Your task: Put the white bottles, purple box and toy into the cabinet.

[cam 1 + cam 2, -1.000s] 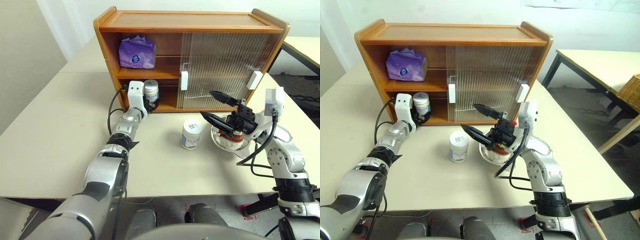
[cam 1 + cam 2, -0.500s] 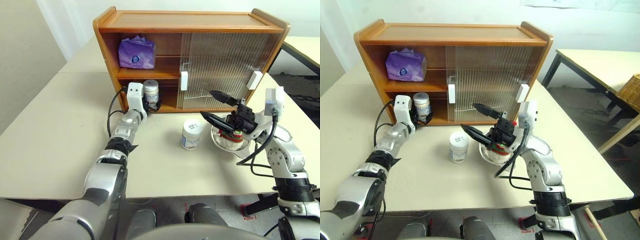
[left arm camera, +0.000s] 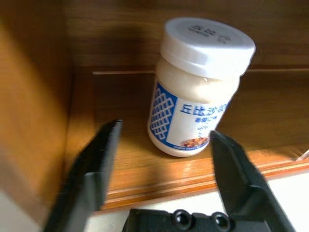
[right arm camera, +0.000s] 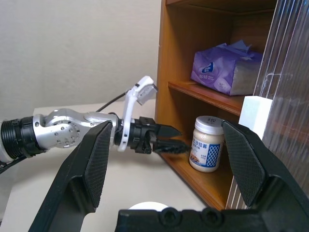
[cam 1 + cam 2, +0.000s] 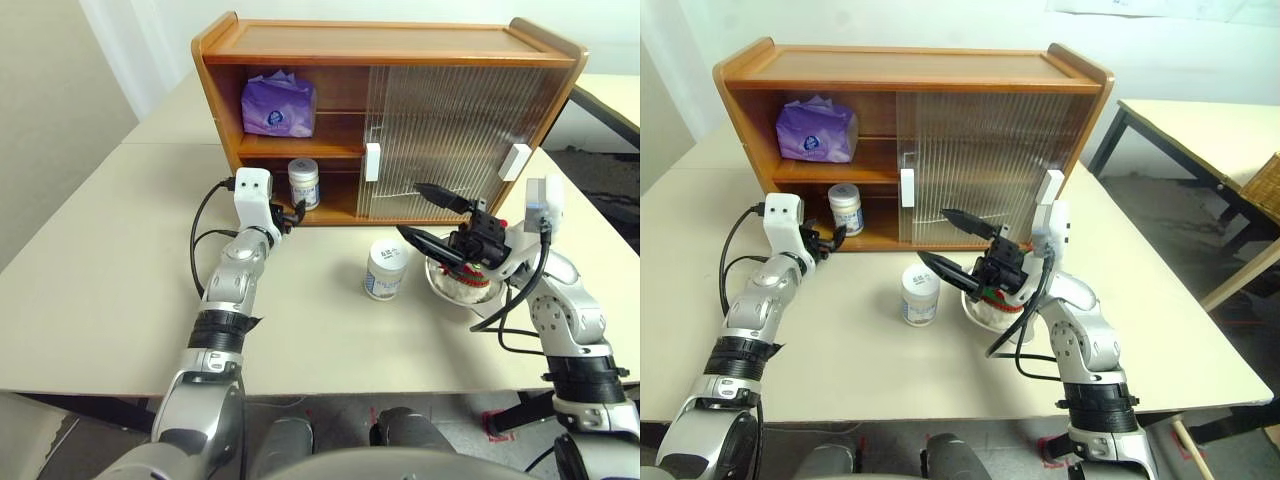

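One white bottle (image 5: 303, 182) upright on cabinet (image 5: 380, 60) lower shelf, left open bay. Left gripper (image 5: 289, 214) just outside shelf edge, jaws spread, empty. Purple box (image 5: 278, 105) on upper shelf. Second white bottle (image 5: 384, 270) upright on tabletop (image 5: 100, 270), beside steel bowl (image 5: 445, 288) holding toy (image 5: 468, 281). Right gripper (image 5: 430, 215) above bowl, jaws wide, empty.

Left tool (image 5: 291, 214) just outside cabinet (image 5: 390, 45), bottle (image 5: 303, 184) shelved

Bright, even light; soft shadows
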Motion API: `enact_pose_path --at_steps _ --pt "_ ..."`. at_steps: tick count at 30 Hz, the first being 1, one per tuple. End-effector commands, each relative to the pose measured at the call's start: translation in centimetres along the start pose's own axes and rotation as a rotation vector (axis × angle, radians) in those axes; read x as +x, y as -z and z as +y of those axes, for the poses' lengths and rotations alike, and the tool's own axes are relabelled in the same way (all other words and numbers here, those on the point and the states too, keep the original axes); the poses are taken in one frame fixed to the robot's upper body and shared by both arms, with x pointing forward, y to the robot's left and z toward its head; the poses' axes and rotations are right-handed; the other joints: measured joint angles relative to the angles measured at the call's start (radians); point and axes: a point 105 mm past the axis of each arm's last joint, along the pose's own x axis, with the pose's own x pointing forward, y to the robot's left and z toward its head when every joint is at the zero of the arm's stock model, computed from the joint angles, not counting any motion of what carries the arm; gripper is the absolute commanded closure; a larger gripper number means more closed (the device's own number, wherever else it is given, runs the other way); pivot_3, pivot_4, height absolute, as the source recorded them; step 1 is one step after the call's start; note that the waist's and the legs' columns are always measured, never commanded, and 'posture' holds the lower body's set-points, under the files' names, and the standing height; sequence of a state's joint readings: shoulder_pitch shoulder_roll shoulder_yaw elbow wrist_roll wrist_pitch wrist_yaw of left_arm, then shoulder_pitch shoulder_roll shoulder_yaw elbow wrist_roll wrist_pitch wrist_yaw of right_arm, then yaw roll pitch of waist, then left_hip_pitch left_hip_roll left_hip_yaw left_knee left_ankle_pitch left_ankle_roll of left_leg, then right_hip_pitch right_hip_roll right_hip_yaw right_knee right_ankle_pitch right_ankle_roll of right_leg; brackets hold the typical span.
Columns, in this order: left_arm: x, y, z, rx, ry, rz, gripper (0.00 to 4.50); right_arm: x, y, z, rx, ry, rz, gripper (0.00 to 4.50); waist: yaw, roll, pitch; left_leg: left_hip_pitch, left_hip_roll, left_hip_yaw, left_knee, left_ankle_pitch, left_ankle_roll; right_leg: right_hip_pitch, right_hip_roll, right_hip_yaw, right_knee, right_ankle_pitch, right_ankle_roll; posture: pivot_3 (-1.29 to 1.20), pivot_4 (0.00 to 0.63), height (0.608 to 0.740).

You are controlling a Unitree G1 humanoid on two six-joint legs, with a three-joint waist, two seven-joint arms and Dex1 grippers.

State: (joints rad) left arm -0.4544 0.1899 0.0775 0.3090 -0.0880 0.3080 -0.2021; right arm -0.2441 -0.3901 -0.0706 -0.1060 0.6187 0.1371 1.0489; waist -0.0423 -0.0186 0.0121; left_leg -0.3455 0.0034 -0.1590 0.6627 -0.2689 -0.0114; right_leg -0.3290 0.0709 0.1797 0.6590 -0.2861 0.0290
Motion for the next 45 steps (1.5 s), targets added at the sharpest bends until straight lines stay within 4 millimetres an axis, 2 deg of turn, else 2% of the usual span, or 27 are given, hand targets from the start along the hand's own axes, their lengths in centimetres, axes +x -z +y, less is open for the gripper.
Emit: enact_pose_path --at_steps 1,4,8,19,28,36,41,45 --pt "-0.5 0.4 0.3 0.006 -0.006 0.022 2.11 -0.1 0.2 0.0 0.006 -0.001 0.004 0.0 0.001 0.0 0.0 0.0 0.0 0.0 0.0 0.0 0.0 0.0 0.0 0.0 0.0 0.0 0.0 -0.06 0.0 0.74" --pt "-0.7 0.5 0.7 0.026 -0.03 0.026 3.09 -0.1 0.2 0.0 0.005 0.002 0.003 0.0 0.002 0.0 0.0 0.0 0.0 0.0 0.0 0.0 0.0 0.0 0.0 0.0 0.0 0.001 -0.002 -0.06 0.0 0.74" --pt "0.1 0.0 0.8 0.028 -0.051 0.014 4.43 0.0 0.1 0.0 0.007 -0.003 0.002 0.0 0.004 0.0 0.0 0.0 0.0 0.0 0.0 0.0 0.0 -0.001 0.0 0.0 0.0 0.001 -0.002 -0.06 0.0 0.74" --pt "2.0 -0.2 0.7 0.027 -0.059 0.022 4.47 -0.2 0.1 0.1 0.007 0.002 0.002 0.0 0.006 0.0 0.0 0.0 0.001 0.0 -0.001 0.0 0.0 -0.001 0.0 0.0 0.0 0.003 -0.006 -0.08 0.0 0.74" --pt "2.3 0.1 1.0 0.044 -0.089 0.031 4.47 -0.2 0.1 0.0 0.005 0.01 -0.003 0.0 0.003 0.0 0.0 0.0 0.001 0.0 -0.001 0.0 0.0 -0.001 0.0 0.0 0.0 0.0 -0.001 -0.08 0.0 0.74" --pt "2.9 0.1 2.0 0.045 -0.106 0.036 4.47 -0.2 0.1 0.0 0.003 0.009 -0.005 0.0 0.001 0.0 0.0 0.0 0.001 0.0 -0.001 0.0 0.0 -0.001 0.0 0.0 0.0 0.0 -0.001 -0.09 0.0 0.74" --pt "3.4 -0.3 1.7 0.056 -0.072 0.031 4.47 -0.4 0.1 0.0 0.003 0.017 -0.004 0.0 0.003 0.0 0.0 0.0 0.001 0.0 -0.001 0.0 0.0 0.0 0.0 0.0 0.0 0.001 -0.001 -0.09 0.0 0.74" --pt "3.7 -0.2 0.7 0.05 -0.036 0.036 4.47 -0.4 0.1 0.1 0.003 0.017 -0.004 0.0 0.005 0.0 0.0 0.0 0.0 0.0 0.001 0.0 0.0 0.0 0.0 0.0 0.0 0.001 0.0 -0.1 0.0 0.74"
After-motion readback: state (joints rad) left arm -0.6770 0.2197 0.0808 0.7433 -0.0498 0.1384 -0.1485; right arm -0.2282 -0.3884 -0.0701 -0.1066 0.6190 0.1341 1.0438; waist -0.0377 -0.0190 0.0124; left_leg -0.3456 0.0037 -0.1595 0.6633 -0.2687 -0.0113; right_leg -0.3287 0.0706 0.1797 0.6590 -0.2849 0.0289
